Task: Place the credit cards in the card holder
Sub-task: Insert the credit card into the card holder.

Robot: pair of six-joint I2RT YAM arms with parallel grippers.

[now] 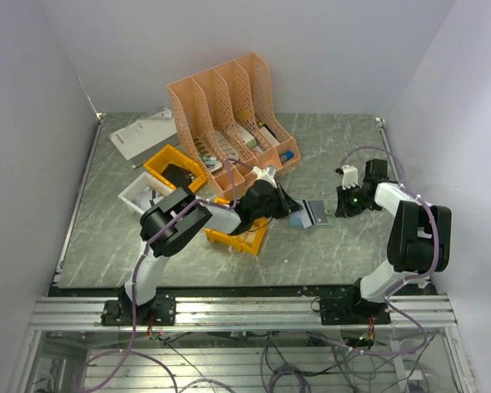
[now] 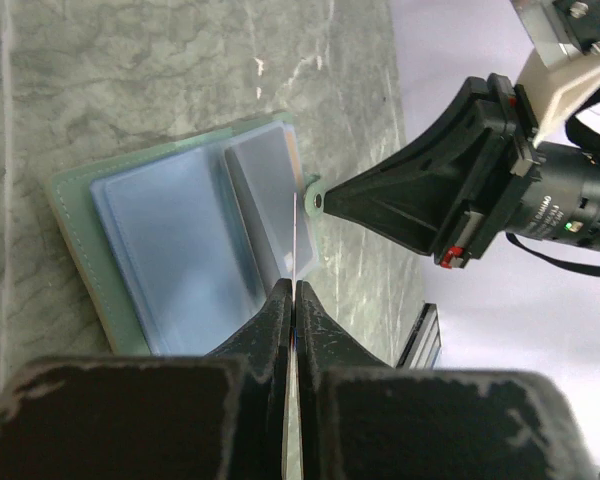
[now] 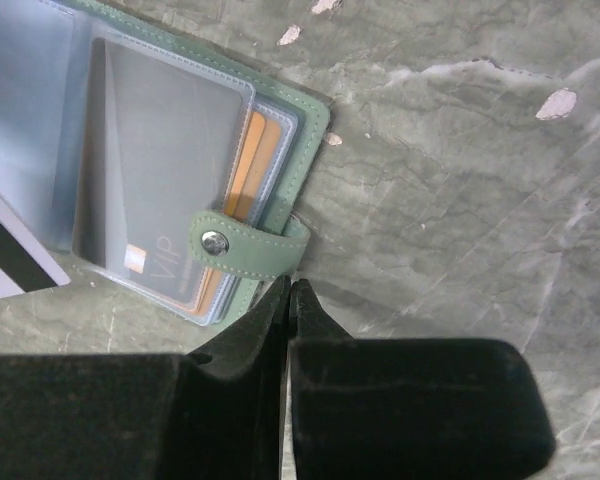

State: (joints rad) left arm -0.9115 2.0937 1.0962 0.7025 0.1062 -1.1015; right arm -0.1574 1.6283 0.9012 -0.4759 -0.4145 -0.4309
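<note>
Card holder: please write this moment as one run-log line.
left gripper: shut on thin pale card, edge-on over open grey-green card holder | right gripper: shut, tip at holder's stud strap | card inserted: cannot tell

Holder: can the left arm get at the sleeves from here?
Probably yes. The left gripper, shut on a card, hangs just over the open holder with nothing between them. The right gripper, shut, is only at the strap on the holder's edge, beside the card's path.
</note>
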